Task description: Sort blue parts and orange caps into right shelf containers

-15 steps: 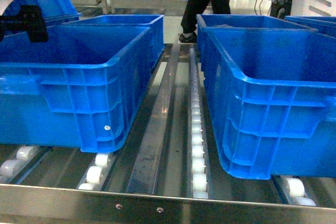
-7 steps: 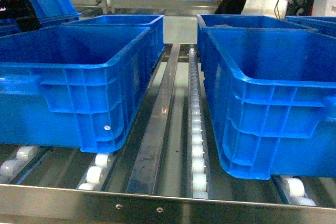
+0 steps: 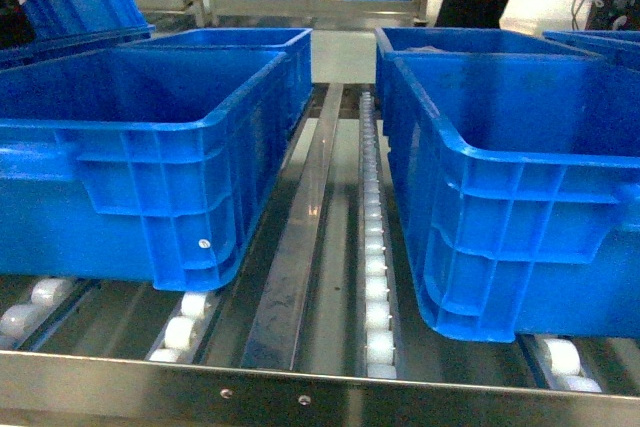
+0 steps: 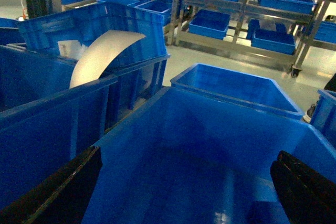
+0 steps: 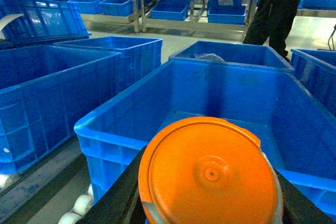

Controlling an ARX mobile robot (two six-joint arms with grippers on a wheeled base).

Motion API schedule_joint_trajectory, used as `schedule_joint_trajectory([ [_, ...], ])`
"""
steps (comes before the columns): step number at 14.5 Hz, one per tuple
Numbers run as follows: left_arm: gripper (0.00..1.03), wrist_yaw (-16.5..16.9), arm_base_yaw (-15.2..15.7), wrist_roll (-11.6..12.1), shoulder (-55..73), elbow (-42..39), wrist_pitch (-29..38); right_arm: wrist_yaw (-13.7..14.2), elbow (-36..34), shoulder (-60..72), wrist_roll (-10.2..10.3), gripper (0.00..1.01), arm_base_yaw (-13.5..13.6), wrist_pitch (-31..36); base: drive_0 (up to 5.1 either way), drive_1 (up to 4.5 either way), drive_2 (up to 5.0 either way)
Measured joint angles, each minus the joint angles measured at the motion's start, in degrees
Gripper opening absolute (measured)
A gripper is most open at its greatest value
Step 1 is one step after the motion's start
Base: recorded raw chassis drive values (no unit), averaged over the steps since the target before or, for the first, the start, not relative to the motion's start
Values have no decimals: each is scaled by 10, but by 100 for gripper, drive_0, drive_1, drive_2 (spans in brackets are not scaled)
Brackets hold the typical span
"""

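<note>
Person at top of head view has shifted right. Right gripper (image 5: pixel 210 203) clamps orange cap (image 5: pixel 210 174) above right crate (image 5: pixel 105 129) — flat top faces camera, body hidden. Left gripper (image 4: pixel 184 192) spread wide — over left crate (image 4: pixel 220 145).

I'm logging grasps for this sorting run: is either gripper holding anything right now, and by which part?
The right gripper holds an orange cap by its sides, flat top facing the camera, near a blue crate. The left gripper holds nothing.

Blue crates (image 3: pixel 510 197) on roller rails (image 3: pixel 375 247)
</note>
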Motion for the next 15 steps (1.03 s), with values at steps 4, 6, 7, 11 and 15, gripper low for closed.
schedule_joint_trajectory([
  [4,98,0,-2,-12,-99,-82,-9,0,0,0,0,44,0,0,0,0,0],
  [6,98,4,-6,-12,-154,-123,-14,0,0,0,0,44,0,0,0,0,0],
  [7,98,8,-6,-10,-181,-143,-13,0,0,0,0,44,0,0,0,0,0],
  [11,98,33,55,-17,-281,-227,-80,0,0,0,0,44,0,0,0,0,0],
  [15,98,54,82,-27,-378,-296,-106,0,0,0,0,44,0,0,0,0,0],
])
